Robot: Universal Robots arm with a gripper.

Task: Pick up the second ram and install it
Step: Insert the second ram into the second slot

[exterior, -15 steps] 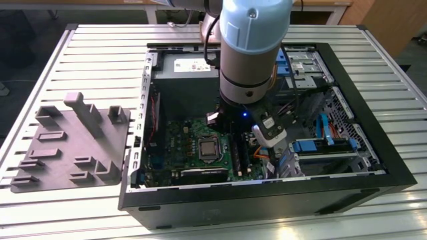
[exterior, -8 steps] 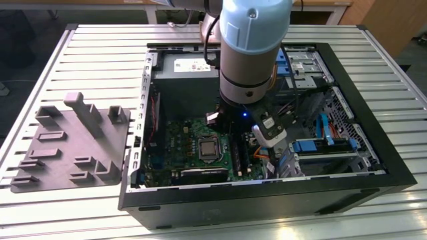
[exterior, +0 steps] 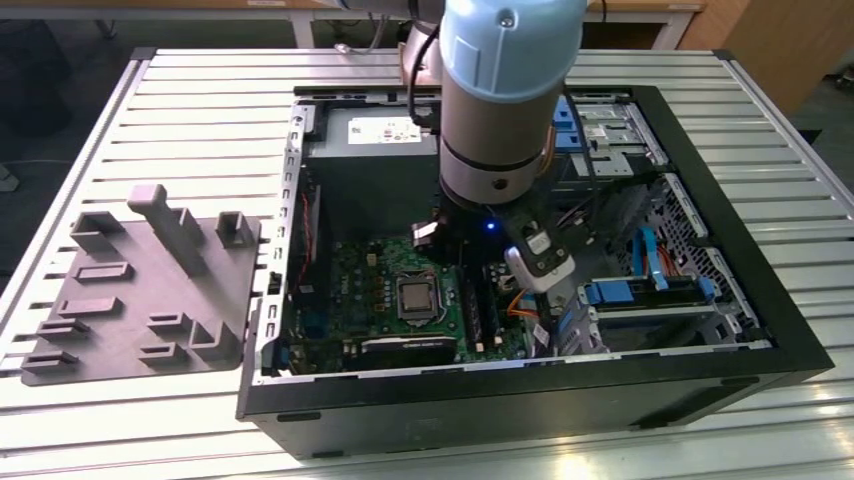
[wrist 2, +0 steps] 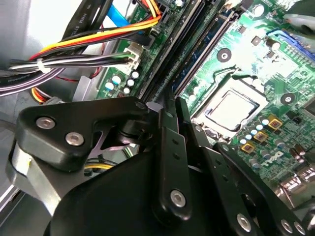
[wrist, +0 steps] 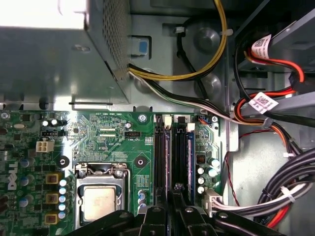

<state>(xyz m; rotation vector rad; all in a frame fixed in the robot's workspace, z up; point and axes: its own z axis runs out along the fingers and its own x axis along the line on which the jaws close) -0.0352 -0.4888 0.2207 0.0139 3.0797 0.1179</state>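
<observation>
The second ram (wrist: 168,157) is a slim dark stick seen edge-on, standing along one of the black memory slots on the green motherboard (wrist: 113,137). In the first wrist view my gripper (wrist: 170,194) has its two black fingers (wrist: 156,211) drawn together on either side of the stick's near part. In the second wrist view the gripper (wrist 2: 173,110) points down at the row of slots beside the processor socket (wrist 2: 229,110). In the exterior view the gripper (exterior: 487,280) is low inside the open computer case (exterior: 534,400), over the board's slot area.
The grey moulded tray (exterior: 134,300) lies on the slatted table at the exterior view's left of the case. Bundles of red, black and yellow cables (wrist: 275,123) run close beside the slots. The metal power supply box (wrist: 59,59) sits above the board, and the drive bays (exterior: 641,290) flank the arm.
</observation>
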